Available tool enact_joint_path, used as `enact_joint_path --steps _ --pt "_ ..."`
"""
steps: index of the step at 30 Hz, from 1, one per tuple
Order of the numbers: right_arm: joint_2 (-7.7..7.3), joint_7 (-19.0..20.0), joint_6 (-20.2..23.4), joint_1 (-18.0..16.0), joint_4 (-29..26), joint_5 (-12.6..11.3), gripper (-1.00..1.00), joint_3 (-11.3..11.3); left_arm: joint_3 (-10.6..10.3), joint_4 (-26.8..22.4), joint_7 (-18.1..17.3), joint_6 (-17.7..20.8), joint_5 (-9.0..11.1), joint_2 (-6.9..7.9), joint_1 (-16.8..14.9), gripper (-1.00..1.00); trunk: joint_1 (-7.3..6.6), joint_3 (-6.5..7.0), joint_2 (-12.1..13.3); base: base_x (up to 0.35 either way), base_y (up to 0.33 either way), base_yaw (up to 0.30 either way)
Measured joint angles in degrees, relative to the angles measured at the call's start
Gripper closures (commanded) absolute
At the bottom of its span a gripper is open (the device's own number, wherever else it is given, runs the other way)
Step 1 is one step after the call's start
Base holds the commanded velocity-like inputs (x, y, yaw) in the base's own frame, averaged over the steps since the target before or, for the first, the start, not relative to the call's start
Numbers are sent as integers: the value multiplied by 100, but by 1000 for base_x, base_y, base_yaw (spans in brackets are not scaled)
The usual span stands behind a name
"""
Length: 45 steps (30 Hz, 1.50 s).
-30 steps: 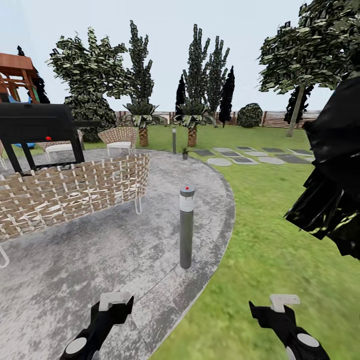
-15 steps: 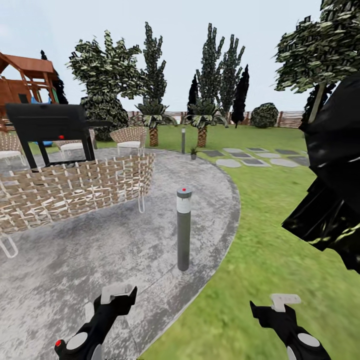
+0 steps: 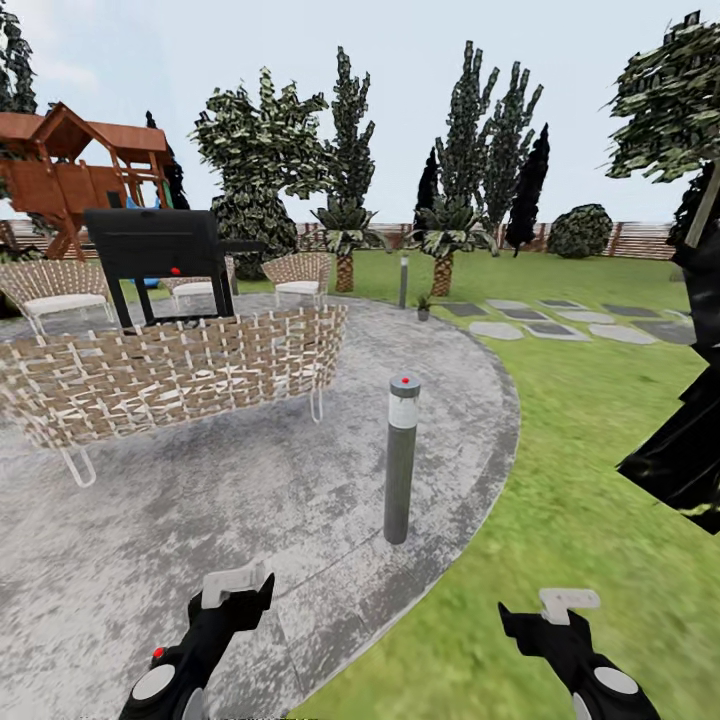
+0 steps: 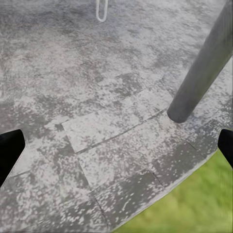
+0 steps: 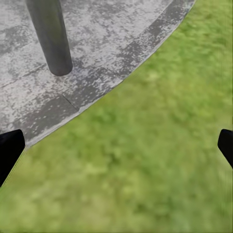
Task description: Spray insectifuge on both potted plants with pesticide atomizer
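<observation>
The pesticide atomizer is out of view. One small potted plant (image 3: 423, 305) sits far off at the patio's back edge, beside a distant lamp post (image 3: 404, 281). My left gripper (image 3: 233, 588) hangs open low over the grey paving, its two fingertips (image 4: 9, 151) wide apart in the left wrist view. My right gripper (image 3: 566, 606) is open over the lawn, with nothing between its fingertips (image 5: 9, 150). Neither gripper holds anything.
A tall grey lamp post (image 3: 400, 462) stands just ahead near the patio (image 3: 200, 500) edge. Beyond it are a wicker sofa (image 3: 180, 372), a black grill (image 3: 160, 245) and chairs (image 3: 300, 272). Black foliage (image 3: 690, 440) looms at the right. Stepping stones (image 3: 550, 325) cross the lawn.
The whole view has shifted right, so the camera has turned left, bringing more of the wooden playhouse into view. Both grippers keep their places in the picture and stay open.
</observation>
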Motion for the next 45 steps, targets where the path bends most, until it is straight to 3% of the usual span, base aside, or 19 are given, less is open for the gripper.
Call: enact_joint_path --steps 45 --pt "4 -2 0 0 -9 23 -100 9 0 9 -2 -1 24 0 0 -100 0 0 0 0 0 254"
